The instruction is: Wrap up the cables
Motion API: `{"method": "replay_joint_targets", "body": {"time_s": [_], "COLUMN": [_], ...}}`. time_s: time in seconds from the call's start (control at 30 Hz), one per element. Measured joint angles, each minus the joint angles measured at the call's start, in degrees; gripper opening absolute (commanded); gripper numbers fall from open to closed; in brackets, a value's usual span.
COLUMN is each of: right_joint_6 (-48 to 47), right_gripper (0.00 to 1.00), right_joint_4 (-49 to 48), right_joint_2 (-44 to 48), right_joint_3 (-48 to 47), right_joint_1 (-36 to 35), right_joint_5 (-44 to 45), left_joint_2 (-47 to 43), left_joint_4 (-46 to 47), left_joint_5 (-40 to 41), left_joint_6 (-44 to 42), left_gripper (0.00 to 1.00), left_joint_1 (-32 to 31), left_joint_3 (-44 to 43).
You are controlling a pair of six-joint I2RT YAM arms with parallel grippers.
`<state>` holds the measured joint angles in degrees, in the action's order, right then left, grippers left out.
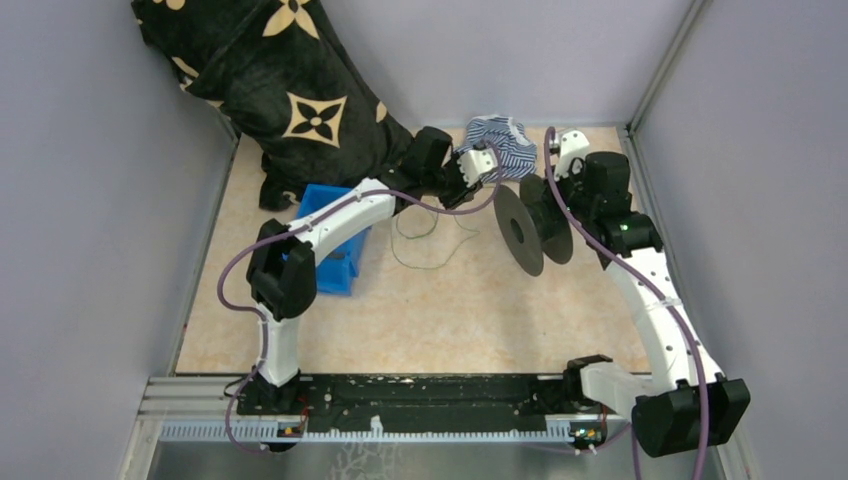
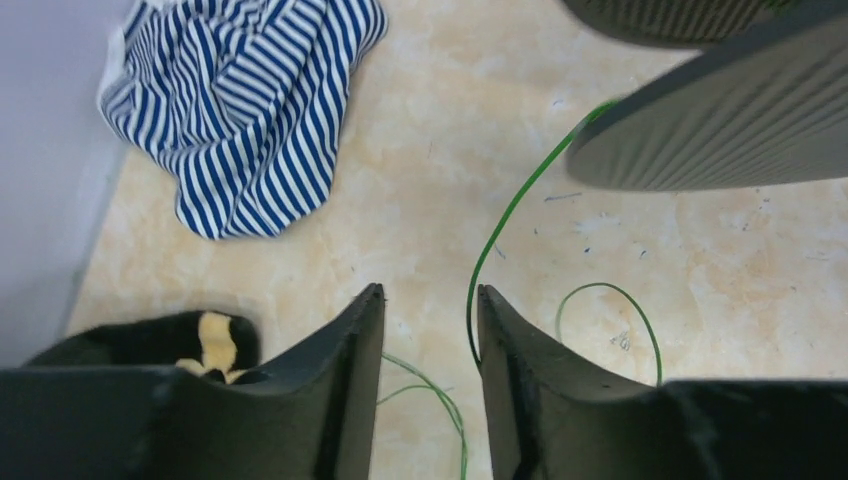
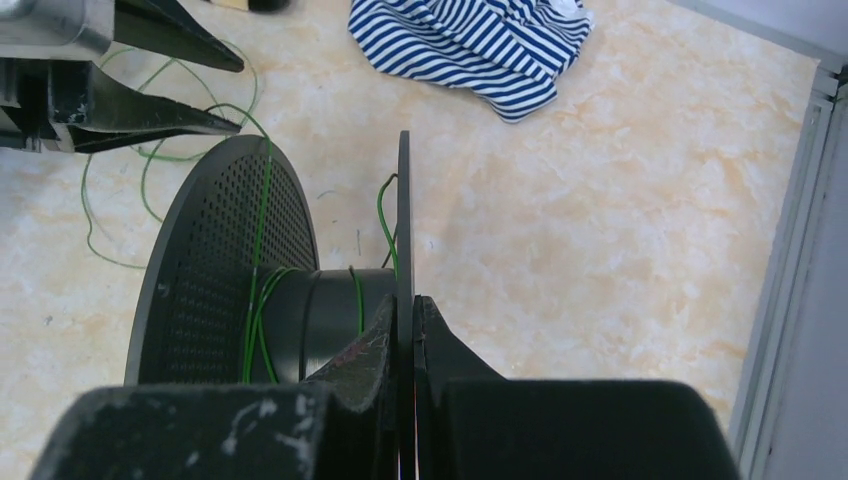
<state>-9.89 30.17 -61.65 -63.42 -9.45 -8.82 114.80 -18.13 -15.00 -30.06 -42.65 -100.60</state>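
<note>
The cable [image 1: 428, 267] is a thin green wire lying in loose loops on the table, left of a black spool [image 1: 520, 232]. One strand [image 2: 500, 225] runs from the spool's flange [image 2: 720, 110] down along the inner face of my left gripper's right finger. My left gripper [image 2: 428, 295] is open and nothing is pinched between its fingers; it hovers at the back by the spool [image 1: 487, 170]. A few green turns [image 3: 258, 330] sit on the spool's core. My right gripper [image 3: 405, 300] is shut on the spool's thin outer flange and holds the spool on edge.
A blue-and-white striped cloth [image 1: 500, 140] lies against the back wall. A black cushion with tan flowers [image 1: 270, 80] fills the back left corner, with a blue bin [image 1: 335, 240] below it under my left arm. Grey walls enclose both sides.
</note>
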Motion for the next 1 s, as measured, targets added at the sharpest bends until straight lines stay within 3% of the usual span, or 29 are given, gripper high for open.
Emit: {"method": "replay_joint_targets", "body": {"time_s": [0.47,1.0], "right_joint_6": [1.6,1.8], "right_gripper": [0.00,0.00], "right_joint_4": [4.2,4.9], "right_joint_2": [-1.4,-3.2], "right_joint_3": [-7.2,-9.0], "right_joint_1": [1.0,1.0], "right_joint_5": [0.2,-4.0], "left_joint_2": [-4.2,-6.8], "left_joint_4": [4.9,7.7], "left_joint_5": [-11.5,-22.1], "left_joint_6": [4.6,6.3], "left_gripper": [0.94,1.00], "left_joint_1": [5.9,8.7], "left_joint_3": [11.7,16.7]}}
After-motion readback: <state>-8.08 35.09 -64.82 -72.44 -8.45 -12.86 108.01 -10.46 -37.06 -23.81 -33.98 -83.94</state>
